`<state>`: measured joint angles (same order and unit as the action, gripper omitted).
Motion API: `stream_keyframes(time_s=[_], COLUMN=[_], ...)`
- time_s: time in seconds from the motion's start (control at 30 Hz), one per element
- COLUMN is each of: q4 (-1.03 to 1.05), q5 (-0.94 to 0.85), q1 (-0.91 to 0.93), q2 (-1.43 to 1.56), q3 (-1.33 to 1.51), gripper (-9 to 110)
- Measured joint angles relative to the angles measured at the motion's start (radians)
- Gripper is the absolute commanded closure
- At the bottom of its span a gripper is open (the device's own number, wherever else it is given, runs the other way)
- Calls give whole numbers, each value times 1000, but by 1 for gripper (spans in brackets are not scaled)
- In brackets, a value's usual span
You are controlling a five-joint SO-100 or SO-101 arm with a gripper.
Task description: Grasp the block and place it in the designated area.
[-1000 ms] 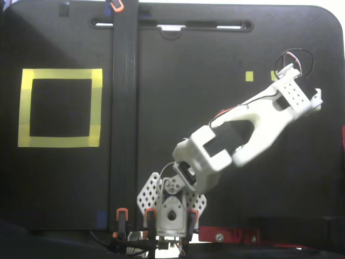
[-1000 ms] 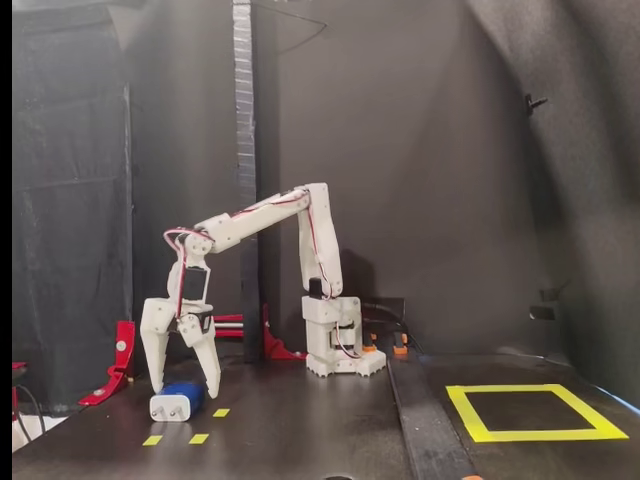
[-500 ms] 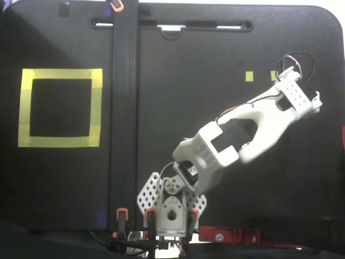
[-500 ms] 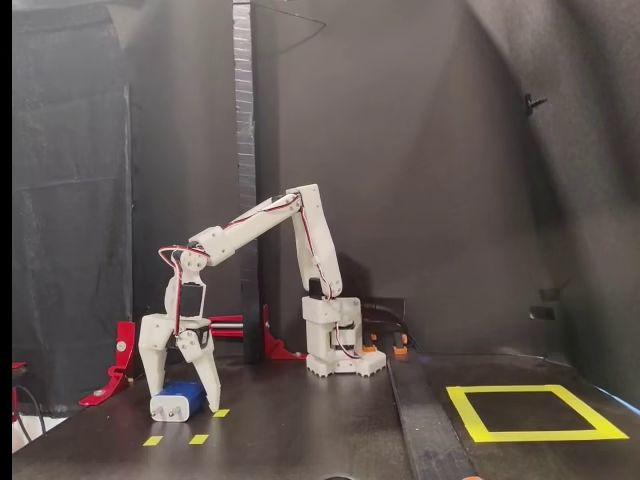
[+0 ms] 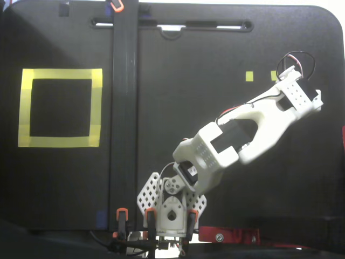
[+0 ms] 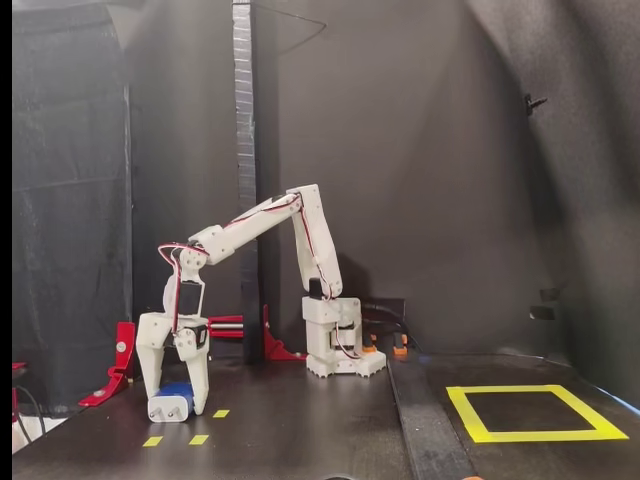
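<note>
In a fixed view the gripper (image 6: 174, 405) stands on the black table (image 6: 300, 430), fingers closed around the blue block (image 6: 172, 403), well apart from the yellow-taped designated area (image 6: 533, 412).

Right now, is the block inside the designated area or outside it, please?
Outside: the block lies between the end effector fingers, far from the designated area.
</note>
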<state>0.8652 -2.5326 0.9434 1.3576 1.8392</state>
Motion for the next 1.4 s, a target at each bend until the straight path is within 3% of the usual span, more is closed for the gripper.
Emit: stream_keyframes(time_s=[0.37, 0.93, 1.4], q4=[37, 571, 614], q5=[2, 94, 110], q1=[2, -87, -106], q2=[9, 54, 118], q3=[-12, -376, -390], gripper=[85, 85, 85])
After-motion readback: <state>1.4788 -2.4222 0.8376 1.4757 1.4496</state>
